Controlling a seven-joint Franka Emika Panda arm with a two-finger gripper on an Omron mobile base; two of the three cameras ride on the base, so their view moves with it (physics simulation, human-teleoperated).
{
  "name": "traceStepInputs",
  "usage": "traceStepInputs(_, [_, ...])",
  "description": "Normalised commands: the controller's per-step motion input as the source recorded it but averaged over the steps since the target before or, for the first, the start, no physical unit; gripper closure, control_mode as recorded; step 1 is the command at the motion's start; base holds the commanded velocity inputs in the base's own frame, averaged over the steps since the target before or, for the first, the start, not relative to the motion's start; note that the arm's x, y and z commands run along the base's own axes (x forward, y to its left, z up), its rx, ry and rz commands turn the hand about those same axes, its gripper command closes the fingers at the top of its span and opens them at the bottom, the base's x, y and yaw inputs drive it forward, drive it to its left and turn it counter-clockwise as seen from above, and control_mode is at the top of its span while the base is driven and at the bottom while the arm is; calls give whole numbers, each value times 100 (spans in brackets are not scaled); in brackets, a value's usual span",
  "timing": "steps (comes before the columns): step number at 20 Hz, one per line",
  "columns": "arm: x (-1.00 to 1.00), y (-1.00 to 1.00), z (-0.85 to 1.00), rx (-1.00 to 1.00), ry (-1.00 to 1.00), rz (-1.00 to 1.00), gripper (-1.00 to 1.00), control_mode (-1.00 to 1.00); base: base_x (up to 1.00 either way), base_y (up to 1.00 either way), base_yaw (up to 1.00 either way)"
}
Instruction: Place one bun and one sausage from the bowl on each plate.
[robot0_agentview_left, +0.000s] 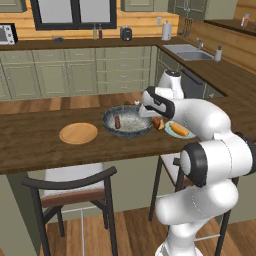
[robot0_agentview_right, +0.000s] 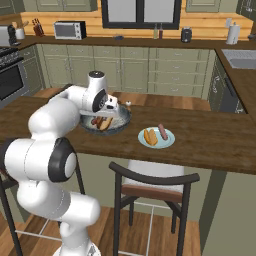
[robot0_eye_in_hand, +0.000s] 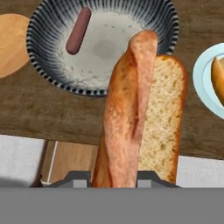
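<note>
Holding a bun (robot0_eye_in_hand: 140, 118) clamped in the gripper (robot0_eye_in_hand: 113, 177), lifted clear of the counter (robot0_agentview_left: 30, 145) near its front edge. Below it I see the bowl (robot0_eye_in_hand: 48, 57) with one sausage (robot0_eye_in_hand: 78, 30) left inside, mid-counter. Blue-green plate (robot0_agentview_right: 169, 142) sits right of the bowl toward the front edge, already carrying a bun and a sausage. Wood plate (robot0_agentview_left: 78, 133) sits left of the bowl, bare, so I judge this bun goes there.

To do it well: keep the bun high enough to clear the bowl rim, traverse left, centre over the wood plate, lower until the bun rests inside the raised rim, then release.

Arm pose: elbow folded high in front of the base, forearm reaching forward, wrist bent so the hand points down over the bowl's near-right rim.
</note>
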Motion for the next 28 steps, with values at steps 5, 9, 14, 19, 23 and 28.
traceStepInputs(5, [0, 0, 0, 0, 0, 0, 100, 100, -21, 64, 0])
traceStepInputs(9, [0, 0, 0, 0, 0, 0, 100, 100, -5, 94, 0])
traceStepInputs(14, [0, 0, 0, 0, 0, 0, 100, 100, 3, 31, 0])
traceStepInputs(19, [0, 0, 0, 0, 0, 0, 100, 100, 20, -12, -4])
traceStepInputs(23, [0, 0, 0, 0, 0, 0, 100, 100, 38, -9, -9])
traceStepInputs(28, [0, 0, 0, 0, 0, 0, 100, 100, 60, 0, 0])
